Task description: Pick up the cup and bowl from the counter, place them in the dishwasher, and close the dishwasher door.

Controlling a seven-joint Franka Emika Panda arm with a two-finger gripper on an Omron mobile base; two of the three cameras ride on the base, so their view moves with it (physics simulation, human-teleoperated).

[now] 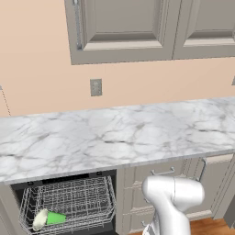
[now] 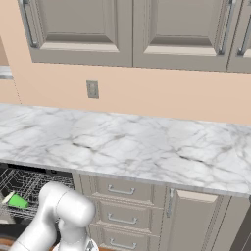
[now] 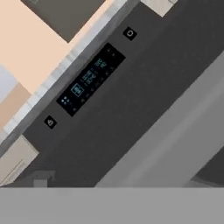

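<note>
Dishwasher door [image 3: 131,109] close before the hand camera; claw fingers unseen.

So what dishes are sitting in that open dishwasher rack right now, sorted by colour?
Green: 1, the cup, lying on its side in the wire rack of the dishwasher.
Cream: 1, the bowl, tipped on edge against the cup's left end.
Total: 2.
</note>
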